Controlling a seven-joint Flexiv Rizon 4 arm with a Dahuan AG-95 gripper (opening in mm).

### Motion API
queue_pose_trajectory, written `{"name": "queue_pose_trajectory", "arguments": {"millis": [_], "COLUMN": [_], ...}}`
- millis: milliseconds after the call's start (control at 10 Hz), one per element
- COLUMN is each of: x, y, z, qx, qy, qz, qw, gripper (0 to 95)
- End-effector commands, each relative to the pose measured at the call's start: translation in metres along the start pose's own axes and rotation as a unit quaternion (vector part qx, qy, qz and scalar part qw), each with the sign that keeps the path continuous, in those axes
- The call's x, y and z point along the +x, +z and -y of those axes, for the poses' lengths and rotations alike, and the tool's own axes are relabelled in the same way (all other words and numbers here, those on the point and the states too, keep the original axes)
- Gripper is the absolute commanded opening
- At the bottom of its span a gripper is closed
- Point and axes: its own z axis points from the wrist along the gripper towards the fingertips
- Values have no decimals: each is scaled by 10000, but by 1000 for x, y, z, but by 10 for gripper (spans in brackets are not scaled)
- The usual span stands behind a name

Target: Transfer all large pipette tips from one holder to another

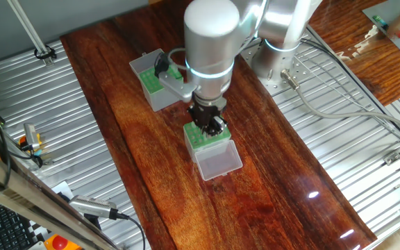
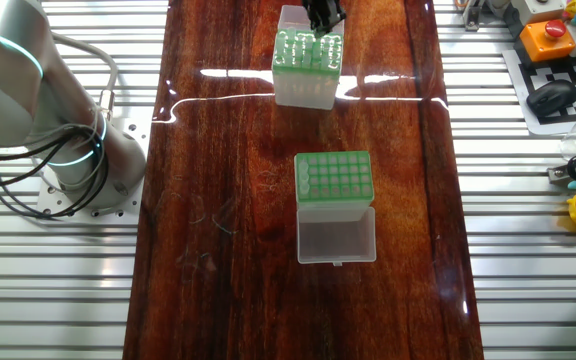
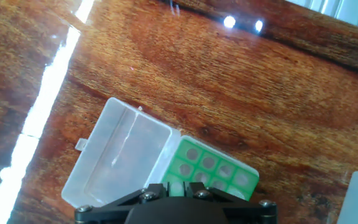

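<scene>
The whitish holder (image 1: pixel 198 140) stands mid-table, its clear lid (image 1: pixel 219 161) lying open towards the front. In the other fixed view this holder (image 2: pixel 306 82) is at the top, and pale large pipette tips (image 2: pixel 303 50) show through its green rack. My gripper (image 1: pixel 210 125) is down on that rack (image 3: pixel 211 169). Its fingers stand close together with a pale tip top between them (image 3: pixel 176 186). The other holder (image 1: pixel 153 85) (image 2: pixel 333 180) stands apart with empty-looking rack holes and its whitish lid (image 2: pixel 336 237) open.
The wooden board (image 2: pixel 228 250) lies on ribbed metal tabletops. The arm's base (image 2: pixel 78 170) and its cables sit beside the board. An emergency-stop button (image 2: pixel 551 35), a mouse (image 2: pixel 553 97) and small toys lie off the other side.
</scene>
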Motion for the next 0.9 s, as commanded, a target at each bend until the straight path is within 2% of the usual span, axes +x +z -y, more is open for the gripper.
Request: {"name": "queue_pose_trajectory", "arguments": {"millis": [100, 200, 300, 400, 600, 900], "x": [3, 3, 4, 5, 7, 7], "y": [-29, -41, -64, -82, -107, -110], "z": [2, 1, -2, -4, -7, -7], "qx": [-26, -29, -46, -32, -29, -16], "qy": [-30, -28, -32, -130, -176, -235], "qz": [-2, -1, -18, -53, -87, -33], "qw": [10000, 10000, 10000, 9999, 9998, 9997], "gripper": [0, 0, 0, 0, 0, 0]}}
